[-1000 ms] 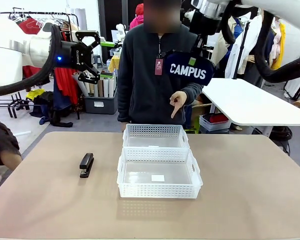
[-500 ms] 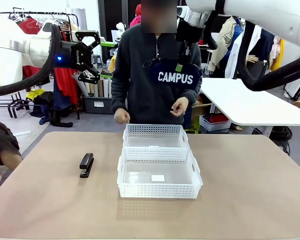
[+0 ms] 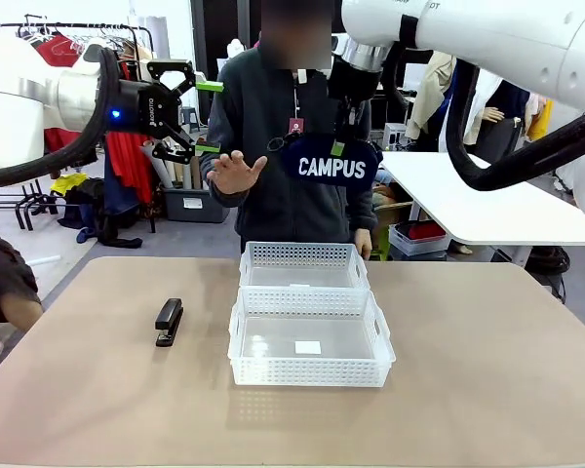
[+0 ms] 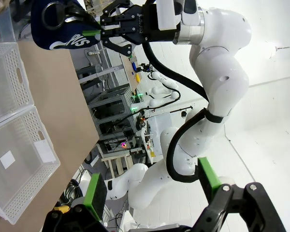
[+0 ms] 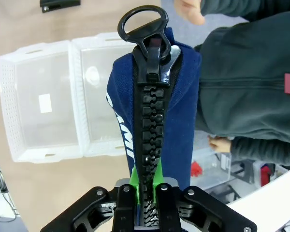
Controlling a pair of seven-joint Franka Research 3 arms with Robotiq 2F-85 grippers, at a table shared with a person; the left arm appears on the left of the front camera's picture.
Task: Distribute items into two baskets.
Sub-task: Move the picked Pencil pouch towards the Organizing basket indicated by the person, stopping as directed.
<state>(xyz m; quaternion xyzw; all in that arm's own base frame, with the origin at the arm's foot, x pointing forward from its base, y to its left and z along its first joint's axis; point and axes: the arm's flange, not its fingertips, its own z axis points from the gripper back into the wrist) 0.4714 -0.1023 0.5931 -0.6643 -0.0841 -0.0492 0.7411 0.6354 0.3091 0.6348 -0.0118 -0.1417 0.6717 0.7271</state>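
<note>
High over the far edge of the table [image 3: 468, 390], my right claw [image 3: 341, 144] grips the navy-blue soft zip pouch [image 3: 336, 168] by its zip; I'd centre it over one white lattice plastic basket [image 3: 302, 261], lower, then release. Left claw [image 3: 208, 117] hangs spread wide, empty.

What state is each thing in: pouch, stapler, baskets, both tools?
Navy-blue soft zip pouch, zipped shut, hanging in the air.
Small black stapler, closed, lying flat.
Near white lattice plastic basket, empty.
Far white lattice plastic basket, empty.
Left tool, open, empty.
Right tool, shut on pouch.
</note>
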